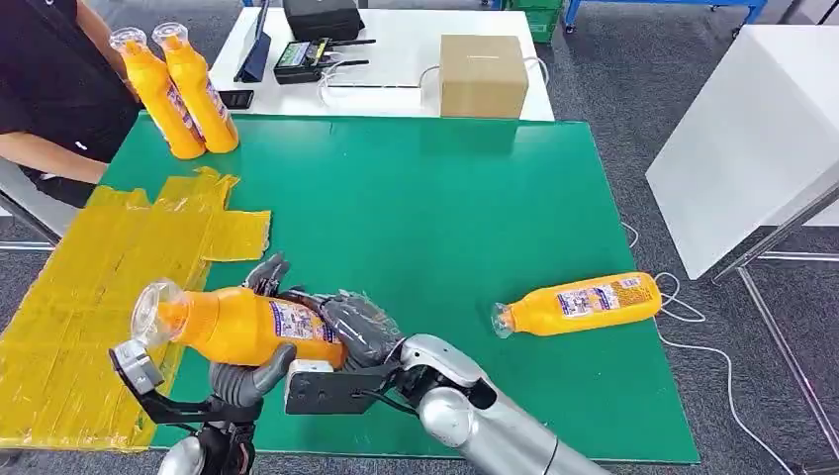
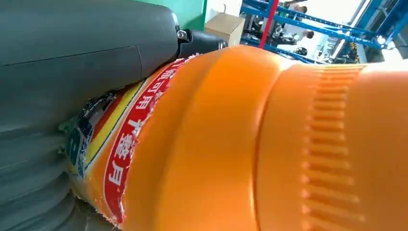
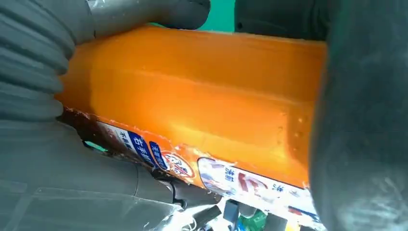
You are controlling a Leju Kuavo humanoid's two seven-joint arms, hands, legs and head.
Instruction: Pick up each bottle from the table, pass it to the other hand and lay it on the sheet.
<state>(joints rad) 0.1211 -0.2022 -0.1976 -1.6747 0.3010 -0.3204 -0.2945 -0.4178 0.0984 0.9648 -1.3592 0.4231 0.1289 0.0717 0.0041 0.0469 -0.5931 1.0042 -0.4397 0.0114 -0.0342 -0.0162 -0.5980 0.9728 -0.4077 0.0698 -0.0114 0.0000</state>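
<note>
An orange bottle (image 1: 237,324) with a clear cap and a printed label is lying on its side in the air, above the near edge of the green tabletop (image 1: 416,208), just beside the yellow sheet (image 1: 89,307), its cap pointing toward the sheet. Both hands are gripping it: the left hand (image 1: 252,381) is cupping it from beneath, thumb curling up along the body, and the right hand (image 1: 346,322) is wrapping around its base end. In the left wrist view the bottle's orange shoulder (image 2: 269,144) is sitting tight against the grey thumb (image 2: 86,53); in the right wrist view its flat side (image 3: 192,106) is lying between grey fingers (image 3: 144,12).

A second orange bottle (image 1: 579,303) is lying on its side on the tabletop, well apart to the right. Two more bottles (image 1: 183,89) are standing upright at the far left corner, beside a person in a dark top (image 1: 54,89). Beyond the tabletop a cardboard box (image 1: 482,75) is sitting on a white table (image 1: 396,49).
</note>
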